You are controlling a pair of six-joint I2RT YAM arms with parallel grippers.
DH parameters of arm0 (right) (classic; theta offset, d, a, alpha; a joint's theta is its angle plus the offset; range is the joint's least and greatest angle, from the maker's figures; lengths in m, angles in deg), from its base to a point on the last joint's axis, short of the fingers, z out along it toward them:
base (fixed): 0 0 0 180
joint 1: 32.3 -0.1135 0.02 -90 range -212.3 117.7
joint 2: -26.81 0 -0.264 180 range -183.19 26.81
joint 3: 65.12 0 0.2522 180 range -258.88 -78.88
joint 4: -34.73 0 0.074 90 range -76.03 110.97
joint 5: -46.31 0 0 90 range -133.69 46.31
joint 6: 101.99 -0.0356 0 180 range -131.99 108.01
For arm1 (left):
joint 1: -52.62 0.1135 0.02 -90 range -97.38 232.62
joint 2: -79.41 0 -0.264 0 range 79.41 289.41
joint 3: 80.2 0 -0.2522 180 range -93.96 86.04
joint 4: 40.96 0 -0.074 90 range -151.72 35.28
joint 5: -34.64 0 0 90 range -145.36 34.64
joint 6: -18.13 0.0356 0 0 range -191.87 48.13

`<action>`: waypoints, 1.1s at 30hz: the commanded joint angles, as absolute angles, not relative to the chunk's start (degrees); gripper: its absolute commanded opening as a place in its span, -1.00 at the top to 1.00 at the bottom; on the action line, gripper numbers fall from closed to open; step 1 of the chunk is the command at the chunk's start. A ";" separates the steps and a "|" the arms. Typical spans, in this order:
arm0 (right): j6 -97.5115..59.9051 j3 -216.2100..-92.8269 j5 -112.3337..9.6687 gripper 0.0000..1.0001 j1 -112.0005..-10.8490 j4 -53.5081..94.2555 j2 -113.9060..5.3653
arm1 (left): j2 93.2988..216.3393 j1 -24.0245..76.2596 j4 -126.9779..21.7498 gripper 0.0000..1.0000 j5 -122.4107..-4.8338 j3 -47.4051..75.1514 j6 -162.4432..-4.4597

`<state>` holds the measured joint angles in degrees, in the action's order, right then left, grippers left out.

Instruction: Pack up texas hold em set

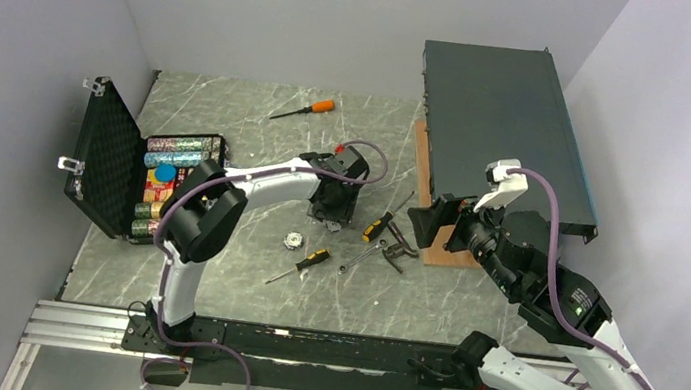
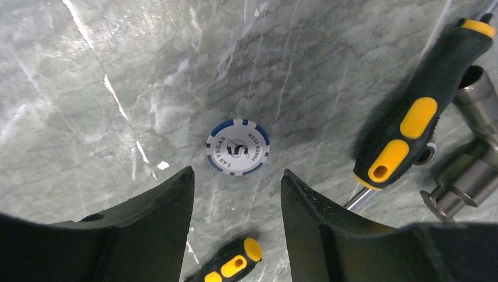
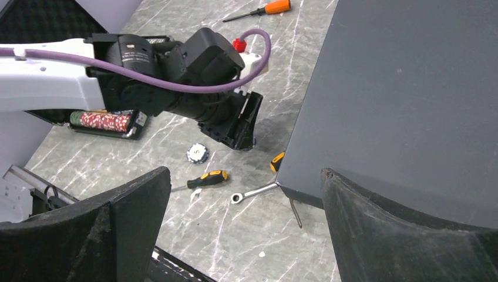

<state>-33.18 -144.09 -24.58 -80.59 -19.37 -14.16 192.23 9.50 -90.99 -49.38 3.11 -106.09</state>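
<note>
Robot lab cell: plain grey walls (image 1: 345, 13), marble-look table (image 1: 232, 109), aluminium mounting rail (image 1: 72, 325).

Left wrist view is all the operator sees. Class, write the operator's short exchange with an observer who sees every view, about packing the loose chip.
Operator: I see one chip on the table. Where's the case?
Observer: The case lies open at the table's left edge.
Operator: And the right end effector?
Observer: The right end effector is open and empty, by the dark flat box.
</note>
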 commanded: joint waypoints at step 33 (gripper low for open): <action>-33.25 -145.45 -23.82 -1.00 -80.46 -19.55 -13.59 | 200.63 5.90 -96.12 -0.05 -45.14 -1.43 -108.54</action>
